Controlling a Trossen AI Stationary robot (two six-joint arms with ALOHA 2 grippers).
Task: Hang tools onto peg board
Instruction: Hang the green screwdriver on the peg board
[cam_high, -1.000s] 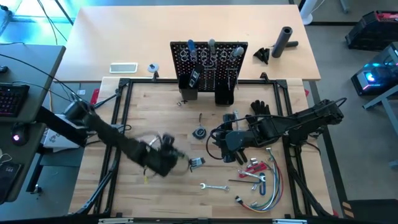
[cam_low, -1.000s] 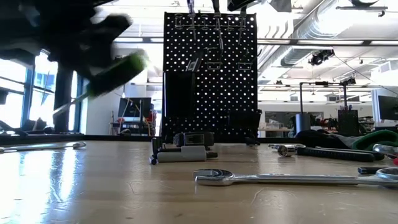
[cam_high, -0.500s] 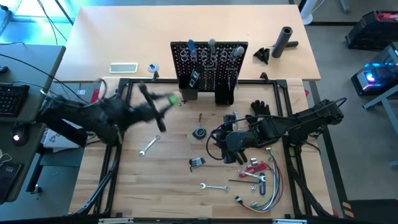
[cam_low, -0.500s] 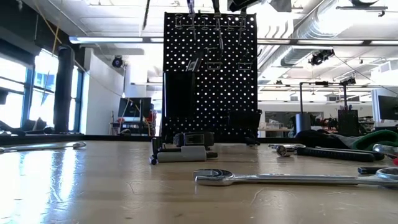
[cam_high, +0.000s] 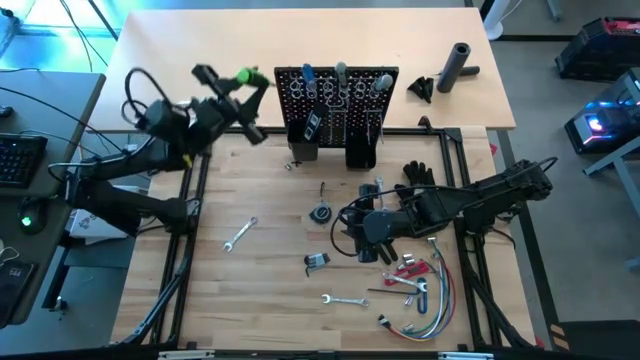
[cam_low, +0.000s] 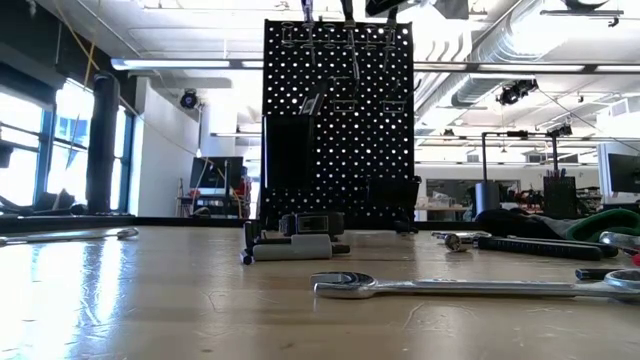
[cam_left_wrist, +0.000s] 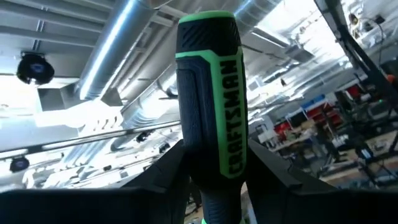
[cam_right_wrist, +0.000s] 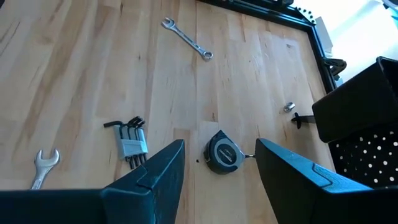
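Nearest, a silver wrench (cam_low: 470, 286) lies flat on the table (cam_high: 270, 300), with the hex keys (cam_right_wrist: 130, 144) and a tape measure (cam_right_wrist: 222, 153) farther in. My right gripper (cam_right_wrist: 214, 171) waits well above the table's middle, fingers spread, holding nothing. Beyond, my left gripper (cam_high: 238, 95) is raised just left of the peg board (cam_high: 335, 100), pinching the green-handled screwdriver (cam_left_wrist: 210, 112).

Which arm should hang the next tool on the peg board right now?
Left. The left gripper already grips the green-handled screwdriver, raised just left of the peg board. The right gripper is open and empty, well above the table.
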